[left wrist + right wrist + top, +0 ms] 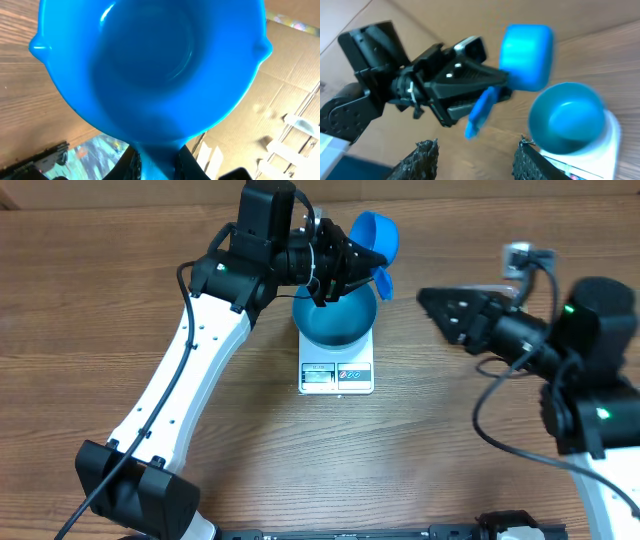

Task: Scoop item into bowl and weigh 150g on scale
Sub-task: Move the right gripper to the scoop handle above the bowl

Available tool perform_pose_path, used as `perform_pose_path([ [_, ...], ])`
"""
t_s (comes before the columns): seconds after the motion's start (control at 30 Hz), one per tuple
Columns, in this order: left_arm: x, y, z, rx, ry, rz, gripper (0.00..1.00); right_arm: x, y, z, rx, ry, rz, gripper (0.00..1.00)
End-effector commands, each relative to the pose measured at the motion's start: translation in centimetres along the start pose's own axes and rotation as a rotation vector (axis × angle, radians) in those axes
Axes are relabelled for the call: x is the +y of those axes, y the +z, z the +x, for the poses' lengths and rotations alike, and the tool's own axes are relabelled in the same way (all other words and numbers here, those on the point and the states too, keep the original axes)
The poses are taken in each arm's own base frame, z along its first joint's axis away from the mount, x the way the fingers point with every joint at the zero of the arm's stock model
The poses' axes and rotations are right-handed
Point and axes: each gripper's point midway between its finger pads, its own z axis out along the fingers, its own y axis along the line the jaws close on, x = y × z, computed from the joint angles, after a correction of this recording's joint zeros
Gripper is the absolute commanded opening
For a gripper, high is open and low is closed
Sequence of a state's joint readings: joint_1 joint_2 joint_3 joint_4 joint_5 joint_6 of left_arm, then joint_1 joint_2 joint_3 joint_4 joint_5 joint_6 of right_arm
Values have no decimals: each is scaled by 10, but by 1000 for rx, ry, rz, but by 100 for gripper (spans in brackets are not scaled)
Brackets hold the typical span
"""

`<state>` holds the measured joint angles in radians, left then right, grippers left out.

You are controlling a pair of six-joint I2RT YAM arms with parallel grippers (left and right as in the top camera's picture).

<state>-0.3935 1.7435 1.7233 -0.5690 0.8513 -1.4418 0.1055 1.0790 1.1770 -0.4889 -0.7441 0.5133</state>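
- The left gripper point(350, 265) is clamped on the handle of a blue scoop point(378, 235), just behind the bowl point(335, 320).
- The scoop's cup looks empty.
- The bowl sits on the scale point(336, 375) at mid-table, and its inside shows only bare blue.
- The right gripper point(477, 157) hangs to the bowl's right, fingers apart, gripping nothing.
- No beans are in view.
- The task looks barely begun: scooping, filling and weighing all remain.
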Motion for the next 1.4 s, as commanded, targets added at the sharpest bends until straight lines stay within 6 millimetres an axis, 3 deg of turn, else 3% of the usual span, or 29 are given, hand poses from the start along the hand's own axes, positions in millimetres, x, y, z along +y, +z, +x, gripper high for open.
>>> perform_pose_path([
  [0.0,-9,-2,5,-10,-3,16,4,21,12,3,41,-23,-99,51],
  [0.1,-9,-1,6,-7,-6,15,4,17,24,-1,50,17,-114,67],
  [0.2,-9,-2,6,-8,-5,15,4,3,36,1,74,66,-98,99],
  [0.23,-9,-2,5,-11,-3,17,4,0,40,3,84,74,-95,100],
  [0.37,-16,-2,2,-28,70,37,4,-4,53,6,106,101,-107,98],
  [0.43,-17,-2,0,-45,89,42,4,-3,55,4,97,90,-107,86],
  [0.5,-17,-2,-6,-76,88,37,4,-3,55,1,73,86,-77,83],
  [0.73,-16,-3,-17,-141,80,29,4,-12,45,-11,18,101,98,84],
  [1.0,-12,4,-11,-144,76,9,4,-11,58,1,-7,0,237,85],
  [1.1,-2,4,-15,-173,49,-27,4,-6,61,2,-10,-51,234,100],
  [1.3,1,4,-13,-159,37,-39,4,4,62,-11,-55,-88,189,100],
  [1.37,1,4,-13,-159,36,-39,4,4,63,-10,-54,-87,190,72],
])
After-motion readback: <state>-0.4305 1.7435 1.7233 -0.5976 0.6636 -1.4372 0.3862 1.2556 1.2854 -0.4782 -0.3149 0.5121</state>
